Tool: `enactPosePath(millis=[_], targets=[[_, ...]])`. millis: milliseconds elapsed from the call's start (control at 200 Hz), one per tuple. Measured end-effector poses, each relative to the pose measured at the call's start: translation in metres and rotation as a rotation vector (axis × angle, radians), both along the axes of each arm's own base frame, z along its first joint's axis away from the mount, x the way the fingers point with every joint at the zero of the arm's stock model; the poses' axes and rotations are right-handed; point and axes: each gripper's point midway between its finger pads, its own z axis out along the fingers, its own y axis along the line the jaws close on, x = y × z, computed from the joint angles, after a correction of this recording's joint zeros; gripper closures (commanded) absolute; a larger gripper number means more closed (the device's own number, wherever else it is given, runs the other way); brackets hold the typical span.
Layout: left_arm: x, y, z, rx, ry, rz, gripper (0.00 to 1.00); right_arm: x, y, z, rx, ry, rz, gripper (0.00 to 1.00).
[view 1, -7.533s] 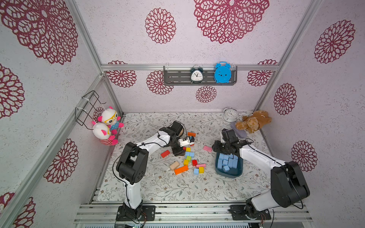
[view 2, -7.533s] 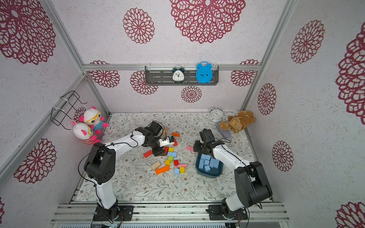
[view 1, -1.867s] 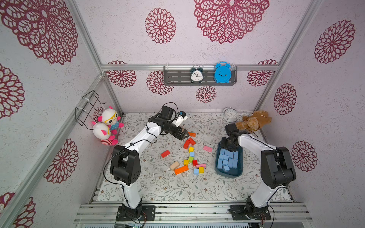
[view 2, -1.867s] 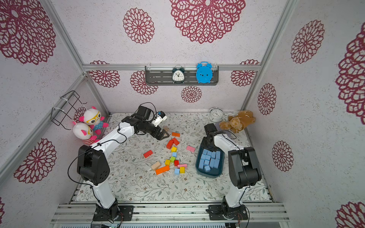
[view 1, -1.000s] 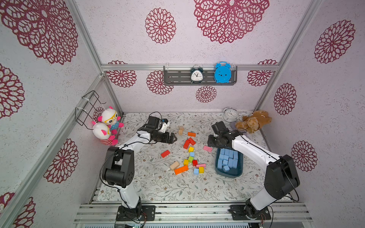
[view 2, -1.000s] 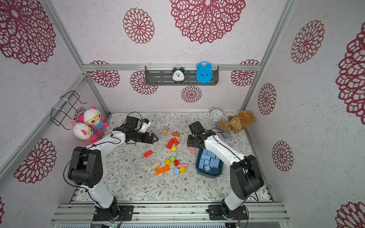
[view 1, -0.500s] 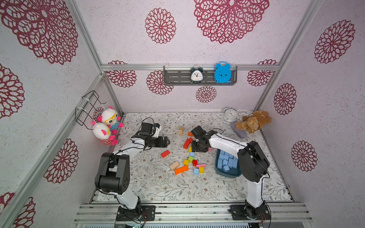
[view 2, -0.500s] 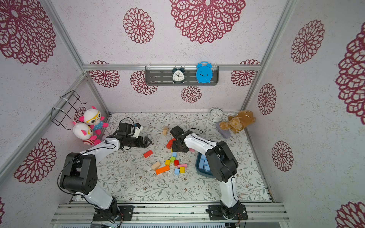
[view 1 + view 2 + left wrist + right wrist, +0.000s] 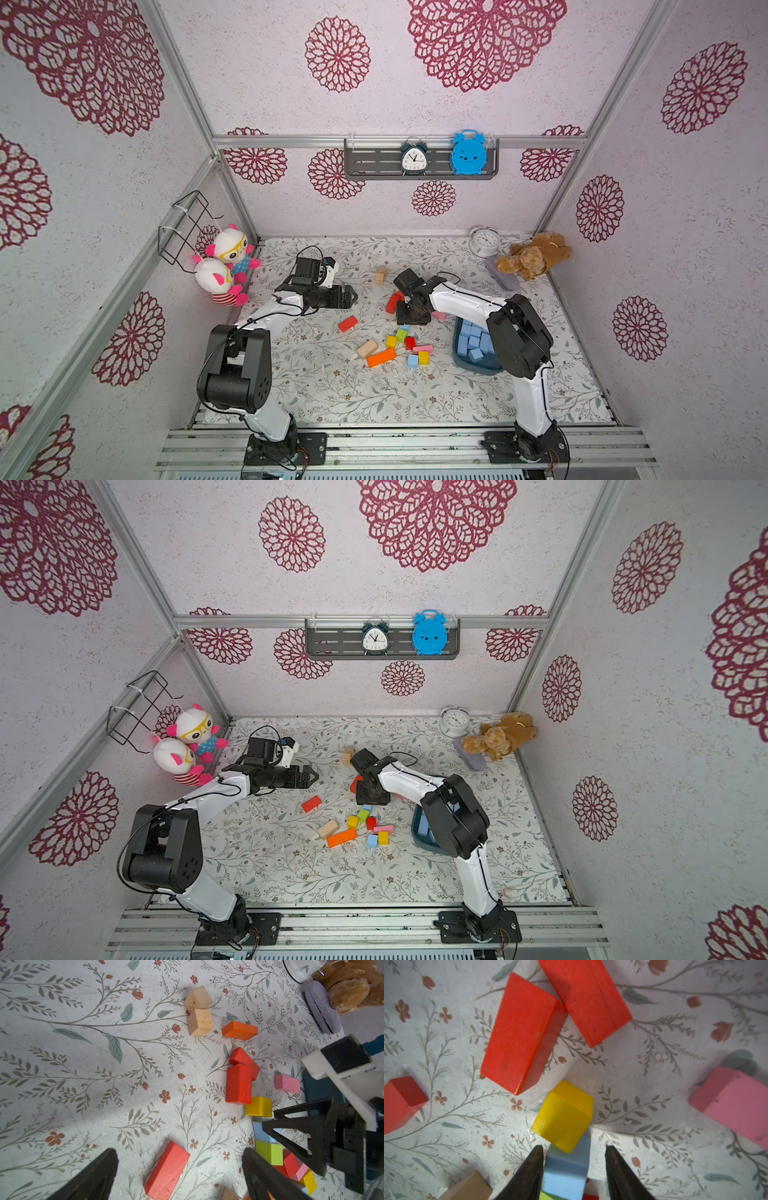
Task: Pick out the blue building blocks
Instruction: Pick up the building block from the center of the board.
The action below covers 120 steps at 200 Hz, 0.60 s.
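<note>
While the right gripper points down into the scattered pile, its two dark fingers stand partly apart, astride one of the blue building blocks. One finger is at the block's side and a slim gap shows at the other, so nothing is clamped. A yellow cube sits against one end of that block.

In both top views a dark teal tub stands on the floral table, to the robot's right of the loose pile. It holds a heap of blue blocks. The right arm's elbow hides part of the tub. One loose blue cube lies on the table at the pile's near edge, apart from the tub.

The left gripper is well apart from the tub, with its jaws spread wide and holding nothing. In the left wrist view a red brick shows between its fingers.

On the back wall a grey shelf holds a black alarm clock and a blue alarm clock.
</note>
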Motion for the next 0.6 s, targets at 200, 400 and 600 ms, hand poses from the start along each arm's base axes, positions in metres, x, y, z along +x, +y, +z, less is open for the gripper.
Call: enactPosePath(millis=[200,400,600], targets=[[0.0,-0.002,0.001,-0.011,0.003,-0.002,0.03,-0.002,-0.002,-0.004,-0.017,0.019,-0.002,0.73],[0.0,-0.006,0.003,-0.032,-0.002,-0.004,0.03,0.003,-0.005,0.011,-0.026,-0.002,-0.005,0.78],[-0.003,-0.021,0.004,-0.04,-0.003,-0.035,0.03,0.012,-0.065,0.062,-0.04,-0.086,-0.097,0.78]])
